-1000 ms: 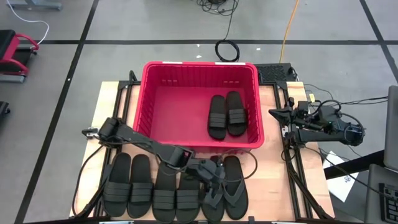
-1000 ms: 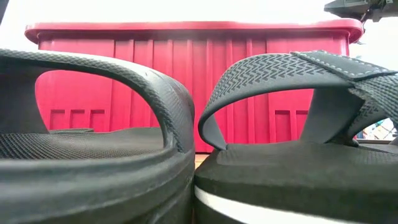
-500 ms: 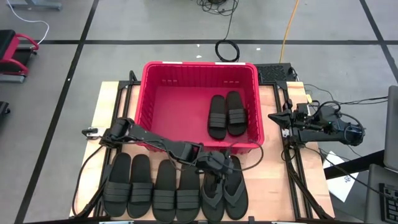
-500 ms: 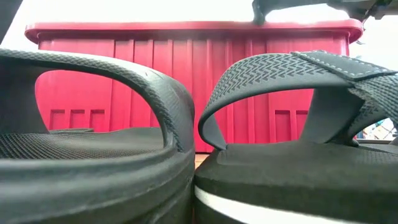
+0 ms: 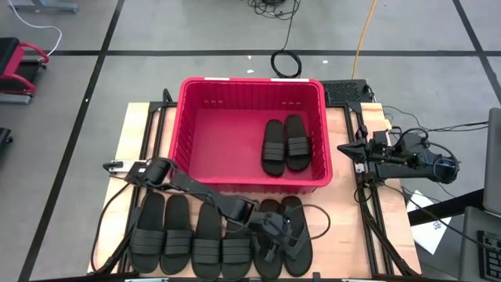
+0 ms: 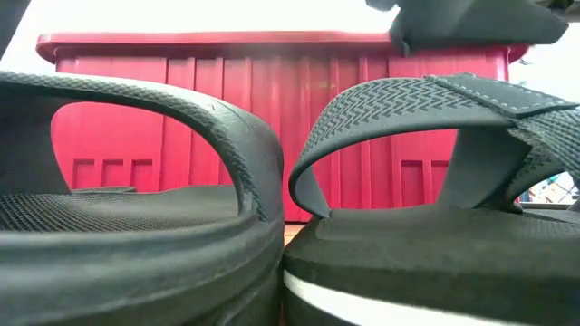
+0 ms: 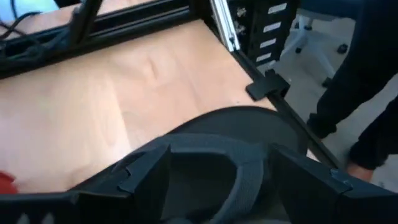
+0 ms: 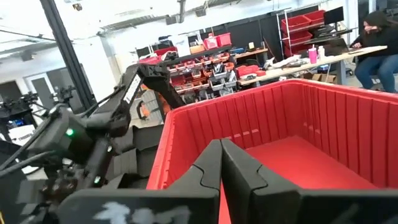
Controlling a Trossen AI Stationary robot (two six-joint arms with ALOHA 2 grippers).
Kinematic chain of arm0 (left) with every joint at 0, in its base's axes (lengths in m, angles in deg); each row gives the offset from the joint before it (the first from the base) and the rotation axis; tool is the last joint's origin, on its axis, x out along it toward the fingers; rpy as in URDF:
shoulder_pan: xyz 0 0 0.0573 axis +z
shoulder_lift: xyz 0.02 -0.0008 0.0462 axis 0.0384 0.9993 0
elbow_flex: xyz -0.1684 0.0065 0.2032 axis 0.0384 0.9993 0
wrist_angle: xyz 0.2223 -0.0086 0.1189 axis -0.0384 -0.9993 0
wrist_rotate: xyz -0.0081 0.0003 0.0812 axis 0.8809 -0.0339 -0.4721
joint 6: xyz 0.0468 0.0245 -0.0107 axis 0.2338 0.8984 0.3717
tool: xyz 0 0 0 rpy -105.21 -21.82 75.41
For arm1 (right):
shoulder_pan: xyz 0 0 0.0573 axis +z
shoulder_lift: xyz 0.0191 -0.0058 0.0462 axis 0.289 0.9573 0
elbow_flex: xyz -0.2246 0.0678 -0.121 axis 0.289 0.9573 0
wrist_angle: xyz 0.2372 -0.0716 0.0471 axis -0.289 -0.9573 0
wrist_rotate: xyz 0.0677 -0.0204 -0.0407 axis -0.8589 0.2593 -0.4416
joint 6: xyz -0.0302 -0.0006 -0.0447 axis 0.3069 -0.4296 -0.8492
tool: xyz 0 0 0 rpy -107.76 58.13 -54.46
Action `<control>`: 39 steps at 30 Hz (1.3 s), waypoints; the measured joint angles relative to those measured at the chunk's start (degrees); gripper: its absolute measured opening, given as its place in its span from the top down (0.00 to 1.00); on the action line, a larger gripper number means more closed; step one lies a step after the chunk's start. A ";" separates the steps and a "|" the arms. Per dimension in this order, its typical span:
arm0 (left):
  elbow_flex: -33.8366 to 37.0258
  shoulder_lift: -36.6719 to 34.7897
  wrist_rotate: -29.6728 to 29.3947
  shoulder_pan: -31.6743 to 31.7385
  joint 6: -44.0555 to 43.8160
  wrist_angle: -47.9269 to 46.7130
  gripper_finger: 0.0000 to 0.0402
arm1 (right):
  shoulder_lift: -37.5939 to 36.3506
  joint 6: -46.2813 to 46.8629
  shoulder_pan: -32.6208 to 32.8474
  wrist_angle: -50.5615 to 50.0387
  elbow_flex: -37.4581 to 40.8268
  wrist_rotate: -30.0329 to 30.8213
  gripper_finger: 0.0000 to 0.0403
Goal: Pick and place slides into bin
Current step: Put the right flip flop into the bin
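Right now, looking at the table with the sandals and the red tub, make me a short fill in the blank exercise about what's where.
1. The red bin holds ____ slides.
2. On the table in front of the bin lie ____ sandals.
3. The left gripper is over the ____-style pair.
4. The right gripper, off to the bin's side, has its fingers ____.

Missing words: two; six; thong; shut

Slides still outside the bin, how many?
6. Four band slides in a row on the table before the bin; two flip-flops beside them, under the left gripper.
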 joint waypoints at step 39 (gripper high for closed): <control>-3.87 4.84 11.26 1.76 5.74 2.88 0.99 | 0.02 3.94 0.00 -2.65 0.02 0.39 1.00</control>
